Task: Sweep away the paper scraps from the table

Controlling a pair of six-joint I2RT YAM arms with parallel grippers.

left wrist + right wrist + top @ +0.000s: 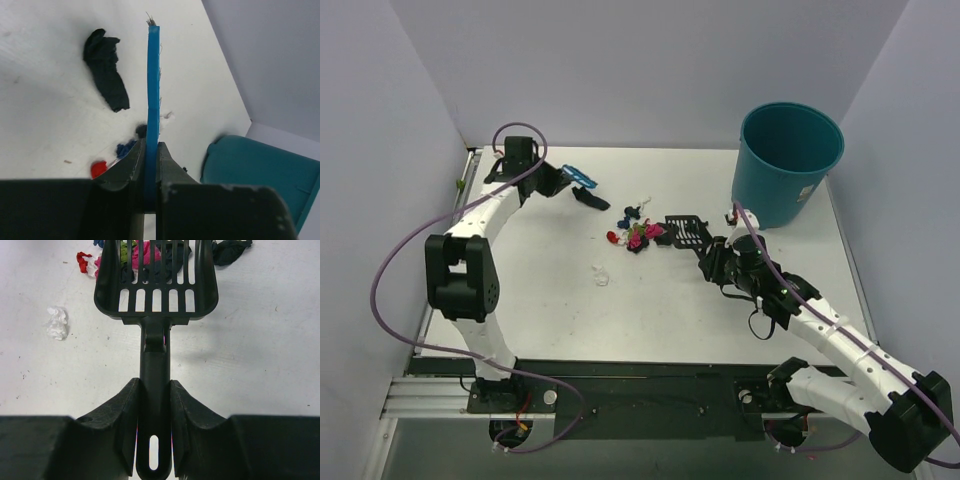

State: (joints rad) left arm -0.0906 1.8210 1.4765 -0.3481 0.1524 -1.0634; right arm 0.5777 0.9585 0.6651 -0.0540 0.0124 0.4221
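Observation:
The paper scraps (638, 235) lie bunched mid-table, pink, red, blue and black. One black piece (590, 198) lies apart at the back and a white one (601, 275) nearer the front. My left gripper (562, 180) is shut on the small blue hand brush (582, 178), held above the back of the table (550, 310). In the left wrist view the brush (153, 85) stands edge-on out of the gripper (151, 150), beside the black scrap (106, 70). My right gripper (154, 390) is shut on the handle of the black slotted scoop (156, 285), whose mouth meets the scraps (145, 250).
A teal round bin (788, 160) stands at the back right corner, just behind the scoop (684, 230). Grey walls close in the table at the back and both sides. The white scrap (56, 322) lies left of the scoop.

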